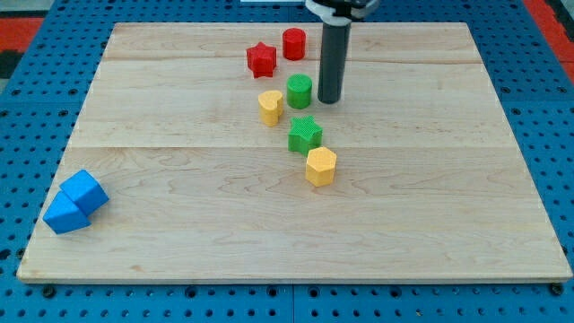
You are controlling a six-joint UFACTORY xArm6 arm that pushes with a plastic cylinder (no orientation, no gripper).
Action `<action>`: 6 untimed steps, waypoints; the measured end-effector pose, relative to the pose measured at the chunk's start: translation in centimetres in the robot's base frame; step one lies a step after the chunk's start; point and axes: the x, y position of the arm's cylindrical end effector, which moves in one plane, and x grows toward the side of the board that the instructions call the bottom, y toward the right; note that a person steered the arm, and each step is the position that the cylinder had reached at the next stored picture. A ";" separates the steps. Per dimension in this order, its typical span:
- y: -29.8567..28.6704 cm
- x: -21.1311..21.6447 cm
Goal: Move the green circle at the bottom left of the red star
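Just right of the green circle (300, 91), my tip (328, 99); yellow block (270, 107) at its lower left.

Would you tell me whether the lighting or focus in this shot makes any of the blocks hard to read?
In the camera view the light is even and soft, with only faint shadows under the blocks; the green circle, red star and my tip all look sharp, with no glare on the wooden board.
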 end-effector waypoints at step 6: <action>8.2 12.1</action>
